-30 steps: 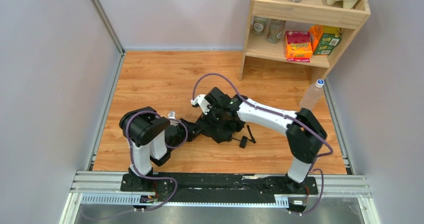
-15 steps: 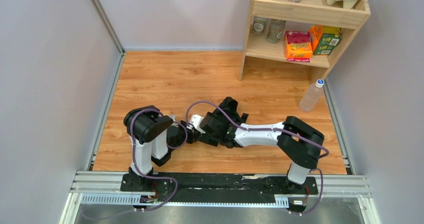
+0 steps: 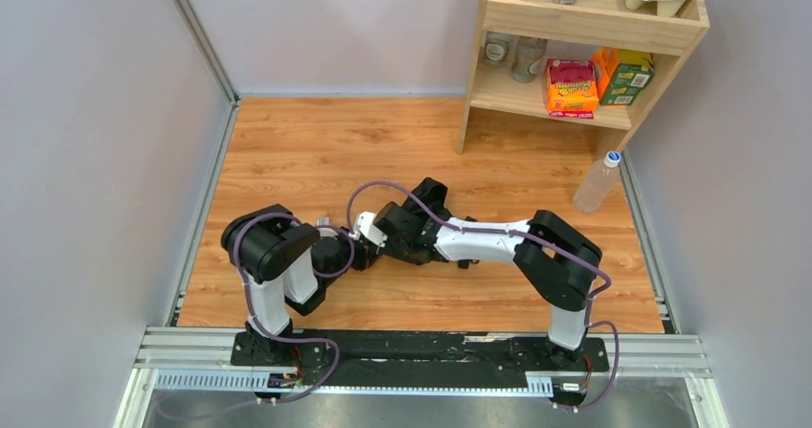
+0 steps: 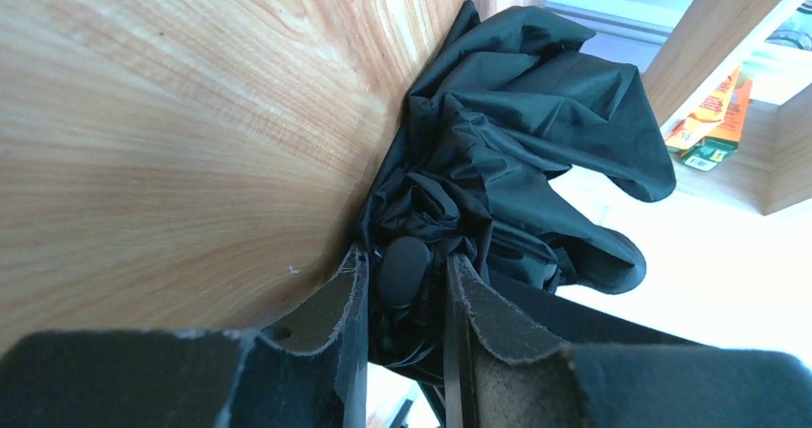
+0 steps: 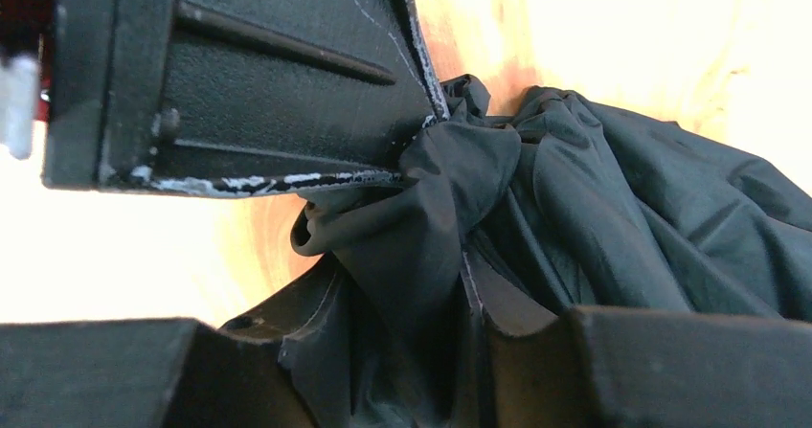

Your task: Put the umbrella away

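The umbrella (image 4: 517,131) is a crumpled bundle of black fabric lying on the wooden table. My left gripper (image 4: 404,260) is shut on its near end, with a black oval knob (image 4: 402,273) and folds of cloth pinched between the fingers. My right gripper (image 5: 402,275) meets it from the other side and is shut on a thick fold of the umbrella (image 5: 622,208) cloth. In the top view the left gripper (image 3: 352,254) and the right gripper (image 3: 388,241) sit almost tip to tip at table centre. There the right wrist hides most of the umbrella, including its shaft.
A wooden shelf (image 3: 584,26) stands at the back right, holding an orange box (image 3: 571,87), a green box and jars. A clear plastic bottle (image 3: 596,181) stands on the table by the right wall. Grey walls and metal rails (image 3: 206,208) border the table.
The right arm has swung down and to the left onto the umbrella, and its jaws went from wide open to closed on the fabric. The left gripper kept its hold.
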Robot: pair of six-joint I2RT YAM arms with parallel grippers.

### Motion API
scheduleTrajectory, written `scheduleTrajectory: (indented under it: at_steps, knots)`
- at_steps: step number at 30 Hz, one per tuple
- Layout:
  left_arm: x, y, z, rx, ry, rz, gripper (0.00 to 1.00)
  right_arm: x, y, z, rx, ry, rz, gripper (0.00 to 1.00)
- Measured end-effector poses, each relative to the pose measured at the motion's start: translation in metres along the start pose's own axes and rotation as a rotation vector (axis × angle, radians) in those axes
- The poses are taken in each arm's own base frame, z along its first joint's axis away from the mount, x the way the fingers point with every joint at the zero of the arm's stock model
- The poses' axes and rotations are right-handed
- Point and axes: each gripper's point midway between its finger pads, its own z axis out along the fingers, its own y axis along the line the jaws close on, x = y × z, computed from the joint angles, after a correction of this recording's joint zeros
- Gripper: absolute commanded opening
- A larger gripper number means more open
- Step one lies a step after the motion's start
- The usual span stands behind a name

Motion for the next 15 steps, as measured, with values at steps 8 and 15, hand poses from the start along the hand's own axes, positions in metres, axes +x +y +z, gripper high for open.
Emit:
scheduleTrajectory:
  at_steps: [8, 15]
  knots:
    - [-0.003, -0.007, -0.020, -0.023, 0.034, 0.104, 0.71, -0.008, 0.010, 0.000, -0.166, -0.074, 0.167, 0.00]
    - [-0.009, -0.028, -0.045, -0.010, 0.004, 0.228, 0.73, -0.012, 0.010, -0.001, -0.367, -0.157, 0.382, 0.00]
